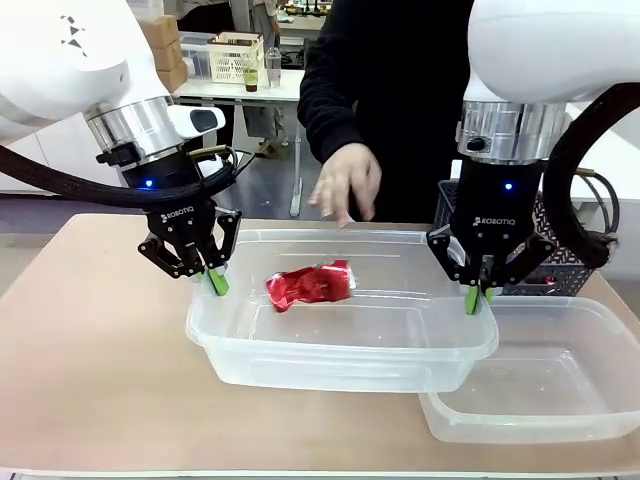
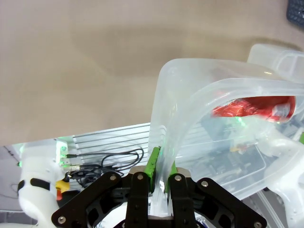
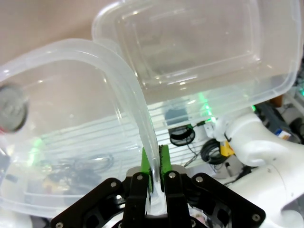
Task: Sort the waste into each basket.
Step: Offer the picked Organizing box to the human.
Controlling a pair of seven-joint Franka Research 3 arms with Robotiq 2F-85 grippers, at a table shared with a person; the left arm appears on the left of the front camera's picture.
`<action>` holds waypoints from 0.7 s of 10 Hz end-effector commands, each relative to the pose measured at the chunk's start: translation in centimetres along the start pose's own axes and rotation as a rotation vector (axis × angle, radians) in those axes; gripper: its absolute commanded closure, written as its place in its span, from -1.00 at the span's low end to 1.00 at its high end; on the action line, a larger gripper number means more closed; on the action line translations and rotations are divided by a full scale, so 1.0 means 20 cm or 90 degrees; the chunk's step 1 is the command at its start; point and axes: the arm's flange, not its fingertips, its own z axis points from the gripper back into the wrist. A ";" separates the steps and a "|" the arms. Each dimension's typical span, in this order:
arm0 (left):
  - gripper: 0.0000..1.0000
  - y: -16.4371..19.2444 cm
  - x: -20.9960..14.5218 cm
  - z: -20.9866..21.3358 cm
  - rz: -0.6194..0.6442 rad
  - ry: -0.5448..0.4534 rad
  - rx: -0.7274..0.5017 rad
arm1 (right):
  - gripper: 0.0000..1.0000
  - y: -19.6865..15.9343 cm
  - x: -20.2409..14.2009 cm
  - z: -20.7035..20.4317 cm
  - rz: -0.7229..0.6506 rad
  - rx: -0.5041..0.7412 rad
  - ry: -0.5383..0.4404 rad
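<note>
Front view: left gripper (image 1: 217,282) is clamped on the big clear tub (image 1: 330,360) at its 9 o'clock rim, and right gripper (image 1: 475,298) pinches the 3 o'clock rim. We judge the two-ended grip is meant to keep it level for carrying or tipping. The crushed red can (image 1: 310,285) is in mid-air, dropping into the tub. The person's hand (image 1: 347,182) hovers at 12 o'clock, touching nothing. The second tub (image 1: 560,420) sits at 4 o'clock, its corner overlapped. The dark lattice basket (image 1: 548,262) is mostly hidden behind the right arm. The tub is lifted. Left wrist view: green pads (image 2: 153,164) squeeze the thin rim, and the can is warped red at 2 o'clock. Right wrist view: same pinch. A grey disc (image 3: 12,114) at 9 o'clock may be the can's end, unclear.
</note>
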 end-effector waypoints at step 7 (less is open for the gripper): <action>0.87 0.00 -0.02 0.04 0.006 -0.008 -0.031 | 0.82 0.01 0.02 -0.01 -0.005 -0.006 0.004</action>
